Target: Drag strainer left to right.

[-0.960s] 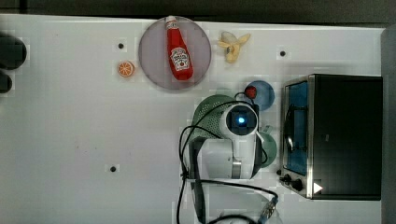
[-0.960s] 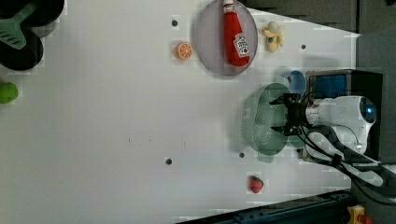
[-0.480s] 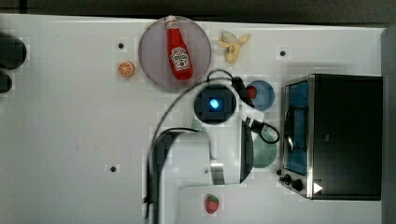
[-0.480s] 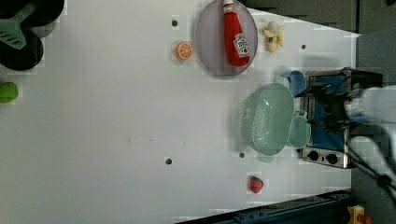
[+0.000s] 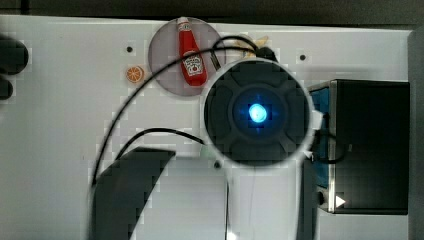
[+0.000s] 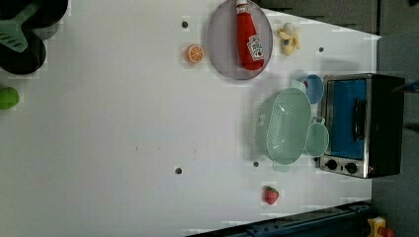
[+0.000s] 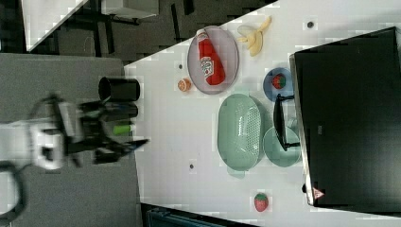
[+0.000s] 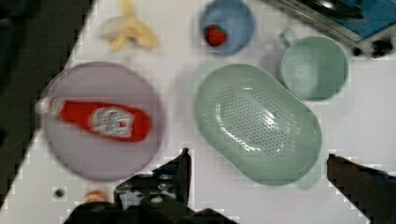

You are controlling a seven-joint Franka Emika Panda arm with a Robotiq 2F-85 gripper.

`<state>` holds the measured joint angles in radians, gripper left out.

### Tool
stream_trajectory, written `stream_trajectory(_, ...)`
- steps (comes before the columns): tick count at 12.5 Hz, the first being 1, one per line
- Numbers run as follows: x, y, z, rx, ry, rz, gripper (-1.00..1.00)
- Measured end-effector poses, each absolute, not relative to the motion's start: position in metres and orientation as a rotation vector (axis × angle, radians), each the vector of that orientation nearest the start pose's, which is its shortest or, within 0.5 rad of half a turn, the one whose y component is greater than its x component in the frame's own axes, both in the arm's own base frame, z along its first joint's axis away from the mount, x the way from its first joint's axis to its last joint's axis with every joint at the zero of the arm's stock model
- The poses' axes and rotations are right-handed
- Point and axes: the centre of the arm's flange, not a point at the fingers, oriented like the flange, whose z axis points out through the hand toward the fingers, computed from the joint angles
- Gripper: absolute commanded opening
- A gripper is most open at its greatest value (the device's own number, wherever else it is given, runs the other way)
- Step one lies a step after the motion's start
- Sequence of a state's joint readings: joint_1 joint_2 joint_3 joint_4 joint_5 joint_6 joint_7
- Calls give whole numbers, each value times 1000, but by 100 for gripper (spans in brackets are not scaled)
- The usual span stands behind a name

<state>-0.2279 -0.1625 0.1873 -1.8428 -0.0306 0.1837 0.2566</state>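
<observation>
The strainer (image 6: pixel 285 126) lay right of centre in the left view, touching the green cup (image 6: pixel 316 139) beside the toaster oven (image 6: pixel 363 126). The hand (image 8: pixel 257 163) hung high above it, fingers spread wide and empty. Any further drag would best hook the rim's free side, keeping clear of the cup and the purple plate (image 6: pixel 222 49).

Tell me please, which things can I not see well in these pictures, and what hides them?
- Top view: the arm's round housing covers the strainer; only the banana's tip shows behind it.
- Right view: the gripper is blurred, so its fingers are hard to make out.
- Right view: the toaster oven hides part of the green cup.
- Wrist view: the strainer is clear, the oven cut off by the edge.
</observation>
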Motion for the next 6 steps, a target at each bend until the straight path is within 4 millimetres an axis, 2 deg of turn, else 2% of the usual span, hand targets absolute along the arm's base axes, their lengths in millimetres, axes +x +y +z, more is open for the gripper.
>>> stream_trajectory(1, 517, -15, 622, -2727, 1554, -196, 100)
stream_trajectory(2, 513, -15, 639, -2738, 1523, -217, 100)
stream_trajectory(3, 507, -17, 647, -2750, 1517, -214, 100)
stream_trajectory(5, 502, -21, 643, -2759, 1514, -182, 100)
stream_trajectory(6, 503, -23, 634, -2763, 1511, -132, 100)
